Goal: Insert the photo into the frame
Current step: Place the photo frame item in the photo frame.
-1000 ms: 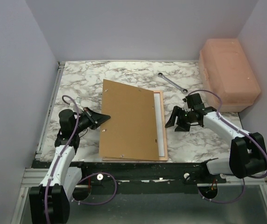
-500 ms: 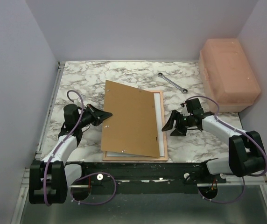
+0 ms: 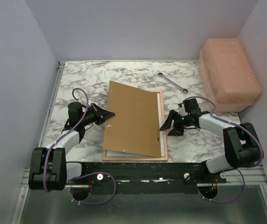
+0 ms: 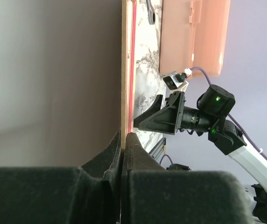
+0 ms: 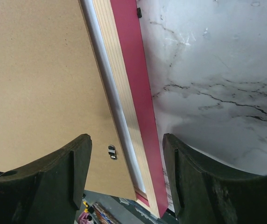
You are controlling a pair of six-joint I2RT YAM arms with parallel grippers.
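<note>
Left hand (image 3: 111, 115) raised; level (tips together)

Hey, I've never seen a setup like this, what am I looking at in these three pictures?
Two robot arms stand at a marble table. One picture looks down from above; the other two come from cameras on the wrists, so the black shapes there are fingers. On the table are a frame, a brown panel askew over it, a wrench and a pink box. The left gripper pinches the panel's edge; the right gripper is open at the frame's edge, holding nothing.
</note>
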